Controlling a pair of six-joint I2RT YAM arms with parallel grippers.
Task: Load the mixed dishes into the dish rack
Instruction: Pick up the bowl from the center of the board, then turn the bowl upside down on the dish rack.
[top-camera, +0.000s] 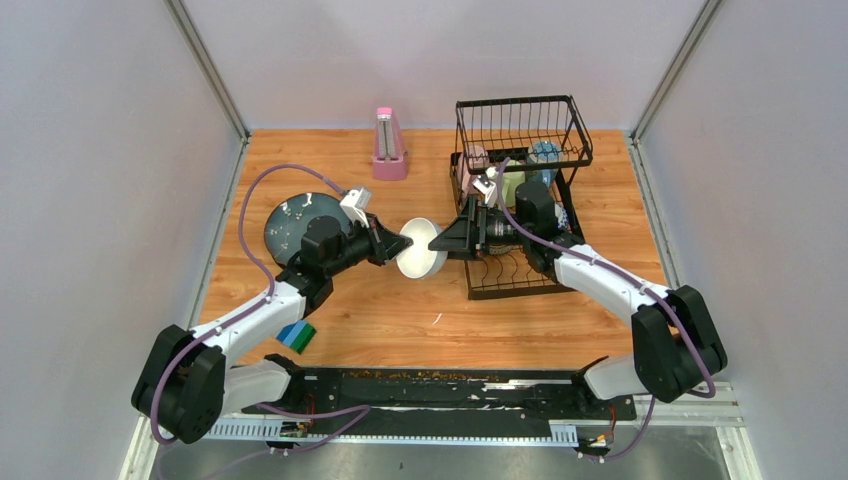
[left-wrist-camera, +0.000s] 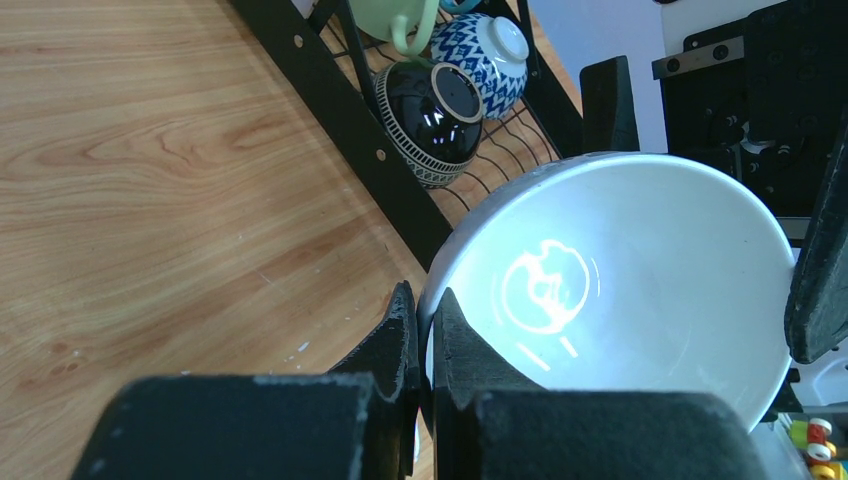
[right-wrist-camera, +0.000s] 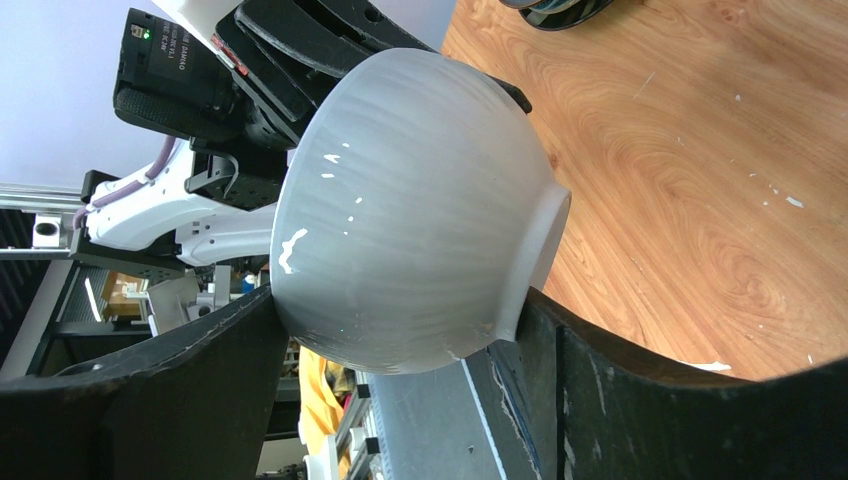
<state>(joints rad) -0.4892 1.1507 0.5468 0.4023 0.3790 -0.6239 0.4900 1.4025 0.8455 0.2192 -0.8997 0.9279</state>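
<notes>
A white bowl (top-camera: 418, 255) hangs in the air between both arms, just left of the black wire dish rack (top-camera: 520, 128). My left gripper (top-camera: 400, 243) is shut on the bowl's rim (left-wrist-camera: 425, 310), one finger inside and one outside. My right gripper (top-camera: 435, 240) straddles the same bowl (right-wrist-camera: 420, 200); one finger touches the rim side and the other the foot. A blue-grey flecked plate (top-camera: 290, 225) lies on the table under my left arm. The rack holds a black bowl (left-wrist-camera: 430, 120), a blue-patterned bowl (left-wrist-camera: 485, 45) and a pale green mug (left-wrist-camera: 395, 15).
A pink metronome (top-camera: 388, 145) stands at the back, left of the rack. A small blue-green block (top-camera: 296, 336) lies near my left arm's base. The rack's black frame (left-wrist-camera: 340, 110) runs close beside the bowl. Grey walls enclose the wooden table (top-camera: 400, 320).
</notes>
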